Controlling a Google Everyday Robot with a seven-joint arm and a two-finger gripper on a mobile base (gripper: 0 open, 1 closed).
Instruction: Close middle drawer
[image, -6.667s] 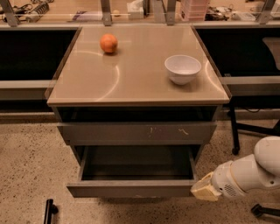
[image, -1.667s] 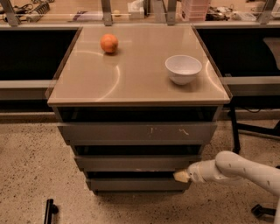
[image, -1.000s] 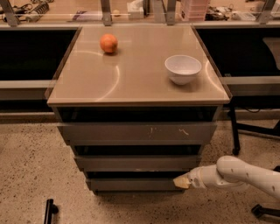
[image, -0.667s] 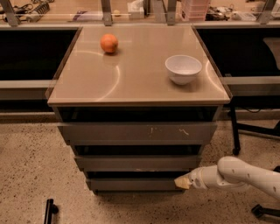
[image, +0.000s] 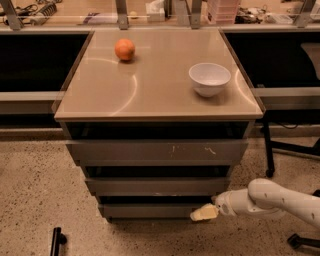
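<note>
Drawers: you see three grey fronts stacked under the desk (image: 100, 107).
Middle drawer (image: 157, 186): shut, between the scratched top front (image: 157, 151) and the bottom front (image: 150, 210).
On the desk: one orange (image: 124, 50) and one white bowl (image: 209, 79), well apart.
Arm (image: 280, 199): one, reaching in low from your right.
Hand (image: 204, 213): at the bottom front's right end; you cannot tell how open it is.

Plain grey middle drawer (image: 157, 186) pushed in, pale-tipped white gripper (image: 202, 213) at right end of the narrowest grey bottom drawer (image: 145, 210)
</note>
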